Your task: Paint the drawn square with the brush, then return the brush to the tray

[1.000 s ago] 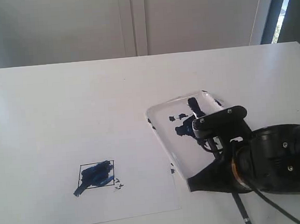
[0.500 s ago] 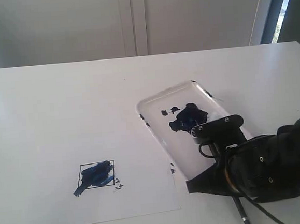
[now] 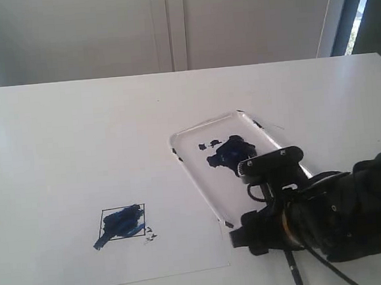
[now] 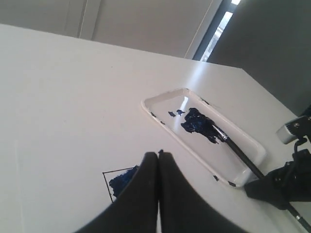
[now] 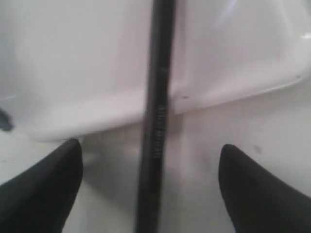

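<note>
Right gripper (image 3: 247, 236) sat at the tray's (image 3: 195, 182) near end in the exterior view; the left wrist view showed the left gripper (image 4: 158, 156) closed, farther off, the brush (image 4: 238, 150) lengthwise in the tray; the right wrist view showed jaws apart astride its handle, untouching.

Blue-smeared drawn square (image 3: 124, 221); black brush (image 4: 238, 153) lies in white tray (image 4: 165, 95), handle overhanging rim
</note>
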{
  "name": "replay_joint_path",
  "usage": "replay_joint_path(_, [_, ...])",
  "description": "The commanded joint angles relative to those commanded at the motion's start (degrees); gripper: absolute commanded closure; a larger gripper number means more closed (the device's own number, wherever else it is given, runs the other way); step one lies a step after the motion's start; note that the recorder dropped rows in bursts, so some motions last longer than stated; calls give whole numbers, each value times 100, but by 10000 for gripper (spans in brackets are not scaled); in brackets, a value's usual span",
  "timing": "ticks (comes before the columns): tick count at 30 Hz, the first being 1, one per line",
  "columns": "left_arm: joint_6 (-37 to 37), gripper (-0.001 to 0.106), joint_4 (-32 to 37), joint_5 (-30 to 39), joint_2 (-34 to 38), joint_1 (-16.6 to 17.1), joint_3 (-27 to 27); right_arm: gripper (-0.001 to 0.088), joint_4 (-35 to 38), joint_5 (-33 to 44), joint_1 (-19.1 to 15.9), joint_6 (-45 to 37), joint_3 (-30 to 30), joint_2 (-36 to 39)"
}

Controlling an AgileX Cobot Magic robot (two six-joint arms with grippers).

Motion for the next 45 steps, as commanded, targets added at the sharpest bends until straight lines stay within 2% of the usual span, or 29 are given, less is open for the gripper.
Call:
replay_joint_path(5, [-117, 1053, 10, 136, -493, 0, 55, 131, -179, -48, 0, 0, -52, -853])
replay_joint_path(9, [-250, 1053, -3, 200, -801, 0, 295, 131, -179, -263, 3, -167, -52, -1774])
replay_joint_path(13, [-250, 1053, -300, 212, -1023, 0, 515, 180, -179, -657, 3, -362, -33, -2729])
replay_joint_path(16, [-250, 1053, -310, 156, -1078, 0, 515, 312, -167, -1015, 3, -464, -33, -3381])
replay_joint_path(21, [-250, 1053, -242, 39, -1111, 0, 515, 748, -167, -1608, 3, -491, 26, -4362])
replay_joint_path(23, [-250, 1053, -242, 0, -1111, 0, 515, 866, -167, -1821, 3, -503, 168, -4678])
replay_joint_path(36, [-250, 1053, -154, -191, -1111, 0, 515, 868, -135, -2671, 3, -492, 1736, -6596])
replay_joint_path(41, [-250, 1053, -154, -201, -1111, 0, 515, 868, -99, -3132, 3, -492, 2171, -7048])
replay_joint_path(45, [-250, 1053, -142, -198, -1111, 0, 515, 868, -87, -3191, 3, -492, 2555, -7261])
